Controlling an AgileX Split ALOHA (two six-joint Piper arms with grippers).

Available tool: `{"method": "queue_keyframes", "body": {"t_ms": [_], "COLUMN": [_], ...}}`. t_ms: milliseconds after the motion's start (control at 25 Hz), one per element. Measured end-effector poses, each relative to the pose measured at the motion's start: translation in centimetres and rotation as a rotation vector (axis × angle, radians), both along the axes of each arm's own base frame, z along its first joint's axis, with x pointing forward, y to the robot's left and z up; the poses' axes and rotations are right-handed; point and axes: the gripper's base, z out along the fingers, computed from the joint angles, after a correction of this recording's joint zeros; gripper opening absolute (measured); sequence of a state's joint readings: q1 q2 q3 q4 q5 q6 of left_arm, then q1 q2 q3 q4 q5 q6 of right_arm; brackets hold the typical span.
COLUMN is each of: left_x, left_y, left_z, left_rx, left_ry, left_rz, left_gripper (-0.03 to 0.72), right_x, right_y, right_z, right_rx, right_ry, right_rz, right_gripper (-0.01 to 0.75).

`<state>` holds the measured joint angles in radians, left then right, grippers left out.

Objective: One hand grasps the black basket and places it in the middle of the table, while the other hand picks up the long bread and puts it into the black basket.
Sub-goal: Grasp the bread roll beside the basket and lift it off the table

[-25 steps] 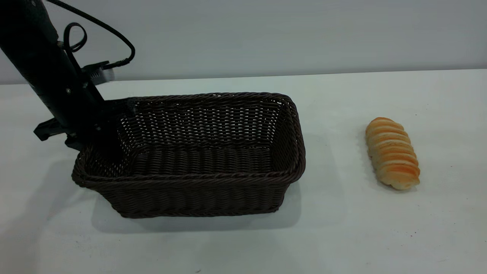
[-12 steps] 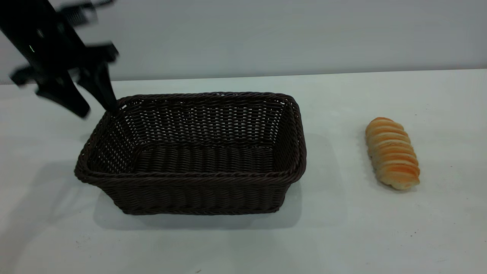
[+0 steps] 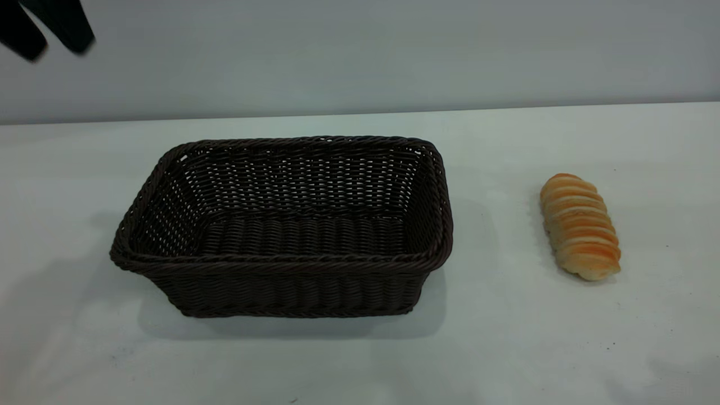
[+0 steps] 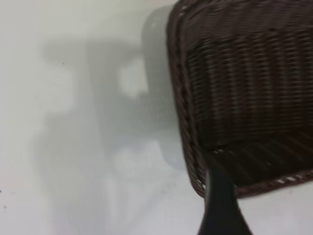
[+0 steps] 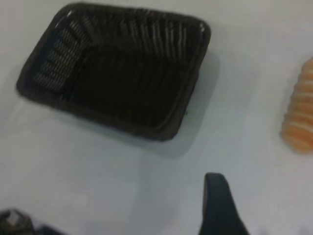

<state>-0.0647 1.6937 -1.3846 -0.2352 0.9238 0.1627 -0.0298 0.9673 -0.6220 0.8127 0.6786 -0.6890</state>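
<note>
The black basket stands empty on the white table, left of centre in the exterior view. The long bread lies on the table to its right, apart from it. My left gripper is open and empty, high above the table beyond the basket's left end. The left wrist view shows one of its fingers over the basket's rim. My right gripper is outside the exterior view. The right wrist view shows one finger above bare table, the basket and the bread farther off. It holds nothing.
A plain grey wall runs behind the table's far edge. Bare table lies in front of the basket and around the bread.
My left gripper let go of the basket's left end and rose up and to the left. The basket settled flat on the table. The bread has not moved.
</note>
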Motion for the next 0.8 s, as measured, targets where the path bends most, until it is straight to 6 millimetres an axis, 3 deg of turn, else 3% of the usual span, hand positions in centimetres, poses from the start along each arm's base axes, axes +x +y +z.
{"method": "queue_keyframes", "body": {"t_ms": [240, 400, 640, 800], "left_x": [-2.8, -4.2, -5.1, -5.3], "left_y": [0.1, 0.1, 0.2, 0.2], "left_z": [4.0, 5.8, 6.7, 6.7], "left_rx": [-0.014, -0.017, -0.018, -0.018], "left_ry": [-0.063, -0.098, -0.109, -0.084], "left_rz": [-0.013, -0.019, -0.023, -0.028], "left_gripper": [0.517, 0.517, 0.517, 0.517], "right_x": [8.6, 13.0, 17.7, 19.4], "right_y": [-0.8, -1.1, -1.5, -1.9], "right_z": [-6.9, -12.1, -17.2, -20.0], "right_rx": [-0.037, -0.072, -0.119, -0.188], "right_ry": [0.195, 0.327, 0.374, 0.363], "right_rz": [-0.054, -0.048, -0.053, -0.075], "right_gripper": [0.450, 0.450, 0.450, 0.450]}}
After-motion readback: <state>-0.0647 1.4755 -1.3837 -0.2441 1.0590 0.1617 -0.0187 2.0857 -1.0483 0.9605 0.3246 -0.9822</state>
